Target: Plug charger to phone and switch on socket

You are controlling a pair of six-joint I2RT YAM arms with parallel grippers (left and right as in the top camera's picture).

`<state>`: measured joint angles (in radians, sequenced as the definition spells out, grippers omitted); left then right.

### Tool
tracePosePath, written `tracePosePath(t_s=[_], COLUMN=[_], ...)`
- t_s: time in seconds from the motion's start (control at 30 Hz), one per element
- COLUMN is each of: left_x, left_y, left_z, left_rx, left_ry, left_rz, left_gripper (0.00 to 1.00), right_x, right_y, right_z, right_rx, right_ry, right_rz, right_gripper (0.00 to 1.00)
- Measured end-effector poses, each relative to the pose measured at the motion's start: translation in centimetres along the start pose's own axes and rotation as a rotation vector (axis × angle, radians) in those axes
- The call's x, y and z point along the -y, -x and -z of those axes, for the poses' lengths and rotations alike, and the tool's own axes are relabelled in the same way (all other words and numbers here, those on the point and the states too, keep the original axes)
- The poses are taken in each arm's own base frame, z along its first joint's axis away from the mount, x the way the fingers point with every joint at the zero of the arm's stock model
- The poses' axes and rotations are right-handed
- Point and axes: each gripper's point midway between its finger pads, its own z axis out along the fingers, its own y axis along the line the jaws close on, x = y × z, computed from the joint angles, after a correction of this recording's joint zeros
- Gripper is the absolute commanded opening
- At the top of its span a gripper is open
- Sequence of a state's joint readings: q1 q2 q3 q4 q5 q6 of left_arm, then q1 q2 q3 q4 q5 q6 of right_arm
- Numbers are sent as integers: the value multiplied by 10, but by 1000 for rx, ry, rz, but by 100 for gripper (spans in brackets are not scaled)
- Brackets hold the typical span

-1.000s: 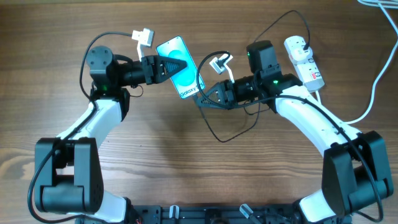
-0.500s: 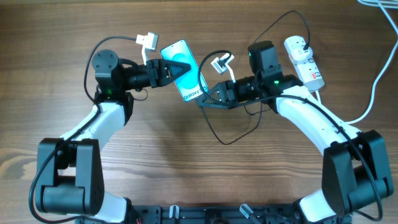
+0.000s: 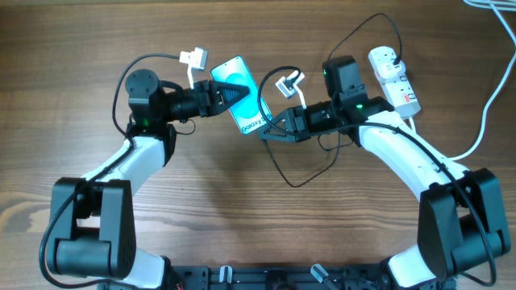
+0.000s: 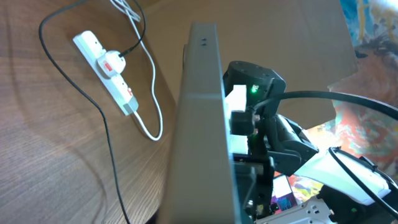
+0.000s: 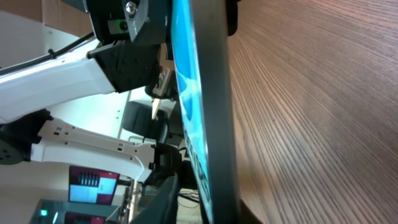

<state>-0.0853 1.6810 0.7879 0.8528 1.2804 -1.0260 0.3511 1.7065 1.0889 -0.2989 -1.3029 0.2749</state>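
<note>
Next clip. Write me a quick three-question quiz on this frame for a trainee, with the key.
1. True or false: the phone lies flat and untouched.
2. Which pincer grips the phone? A) left pincer B) right pincer C) neither
3. Fill in: the socket lies on the ___ arm's side.
Key: 1 false; 2 A; 3 right

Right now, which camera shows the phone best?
Overhead: the phone shows its teal screen and lettering nearly face-on. The left wrist view sees only its grey back, almost edge-on. The right wrist view sees the screen at a steep glancing angle.
</note>
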Motion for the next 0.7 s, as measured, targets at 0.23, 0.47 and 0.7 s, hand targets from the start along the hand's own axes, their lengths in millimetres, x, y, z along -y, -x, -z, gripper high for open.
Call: tracePosePath(t_s=[0.23,0.47,0.7], left_x=[-10,-40,-84], left_y=[-19,-13,-32], left_z=[6,12,-3], left_rx=[-55,39,116], left_ry=[0,100,302], left_rz=[141,351,571], left_gripper=[4,4,4], right_x=[5,42,66], right_y=[15,23,31], right_z=[2,25,67], right_rx=[29,93,181], right_ry=[-78,-276,-377], right_rz=[68,-4,-65], right_gripper=[38,41,37])
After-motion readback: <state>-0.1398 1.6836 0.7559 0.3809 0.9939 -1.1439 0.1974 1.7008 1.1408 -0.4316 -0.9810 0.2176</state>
